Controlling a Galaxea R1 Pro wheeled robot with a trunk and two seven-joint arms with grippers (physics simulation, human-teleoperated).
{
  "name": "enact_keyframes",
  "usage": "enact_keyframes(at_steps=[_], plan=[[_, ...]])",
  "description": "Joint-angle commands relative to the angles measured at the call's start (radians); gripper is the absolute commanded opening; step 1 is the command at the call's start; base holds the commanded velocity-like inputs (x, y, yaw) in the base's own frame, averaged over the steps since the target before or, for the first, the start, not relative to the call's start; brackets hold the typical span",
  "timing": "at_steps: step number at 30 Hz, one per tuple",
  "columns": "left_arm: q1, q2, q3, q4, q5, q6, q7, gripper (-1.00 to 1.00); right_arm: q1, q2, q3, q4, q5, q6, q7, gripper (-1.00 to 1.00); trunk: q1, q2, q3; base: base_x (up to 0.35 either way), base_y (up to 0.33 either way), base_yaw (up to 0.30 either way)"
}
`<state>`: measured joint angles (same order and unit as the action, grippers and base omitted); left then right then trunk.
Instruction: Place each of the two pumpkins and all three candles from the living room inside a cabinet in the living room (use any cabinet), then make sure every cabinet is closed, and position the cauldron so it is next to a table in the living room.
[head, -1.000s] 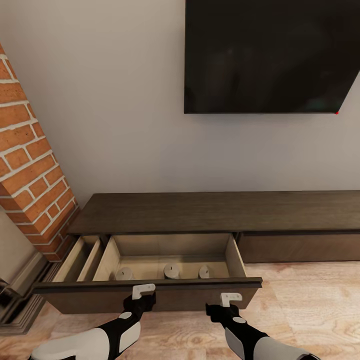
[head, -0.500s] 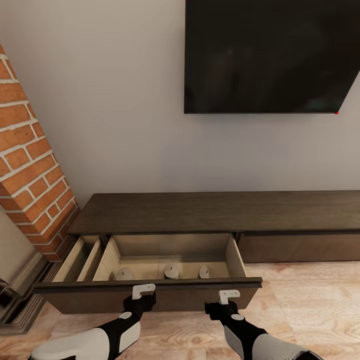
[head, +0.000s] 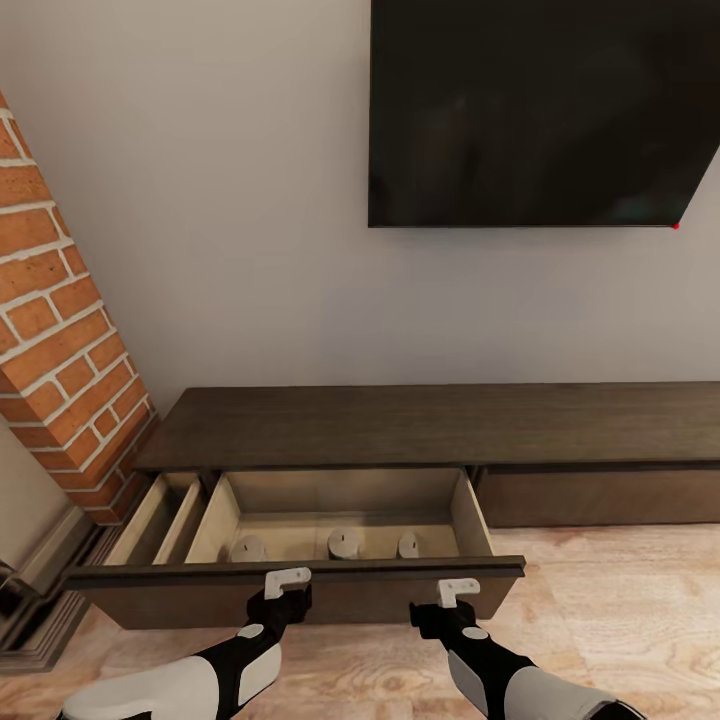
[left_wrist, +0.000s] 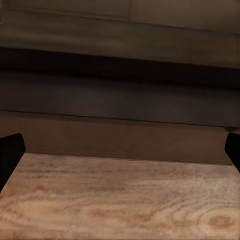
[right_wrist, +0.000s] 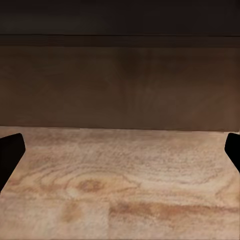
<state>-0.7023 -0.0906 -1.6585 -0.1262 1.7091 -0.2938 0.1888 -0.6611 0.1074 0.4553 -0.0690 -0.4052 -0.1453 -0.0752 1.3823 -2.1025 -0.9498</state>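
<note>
The long low dark brown cabinet (head: 420, 425) stands against the wall with its left drawer pulled out. Three pale stubby candles (head: 343, 542) stand in a row inside that drawer, behind its front panel (head: 300, 572). My left gripper (head: 285, 580) and right gripper (head: 458, 592) hover just in front of the panel, above the wood floor. Both wrist views face the drawer front (left_wrist: 120, 100) (right_wrist: 120, 85), with the black fingertips (left_wrist: 10, 155) (right_wrist: 10, 152) spread wide and nothing between them. The pumpkins, cauldron and table are out of view.
A red brick fireplace (head: 60, 340) with a grey hearth step (head: 40, 630) stands at the left, beside the open drawer. A black TV (head: 540, 110) hangs above the cabinet. The cabinet's right drawer front (head: 600, 495) is shut. Light plank floor (head: 620, 600) stretches to the right.
My right gripper has edged slightly left and closer to the drawer front. The left gripper, drawer and candles are as before.
</note>
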Motion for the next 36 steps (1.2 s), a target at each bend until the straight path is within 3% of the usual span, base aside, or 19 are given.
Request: enact_keyframes(at_steps=[1,36], plan=[[0.0,0.0,0.005,0.0,-0.003,0.0,0.0,1.0,0.0,0.0,0.0,0.0,0.0,0.0,0.0,1.0,0.0,0.0,0.0,0.164,0.0,0.0],[0.0,0.0,0.005,0.0,-0.003,-0.001,0.0,1.0,-0.025,0.002,-0.001,0.0,-0.004,0.005,-0.001,1.0,0.0,0.0,0.0,0.272,0.0,0.0]])
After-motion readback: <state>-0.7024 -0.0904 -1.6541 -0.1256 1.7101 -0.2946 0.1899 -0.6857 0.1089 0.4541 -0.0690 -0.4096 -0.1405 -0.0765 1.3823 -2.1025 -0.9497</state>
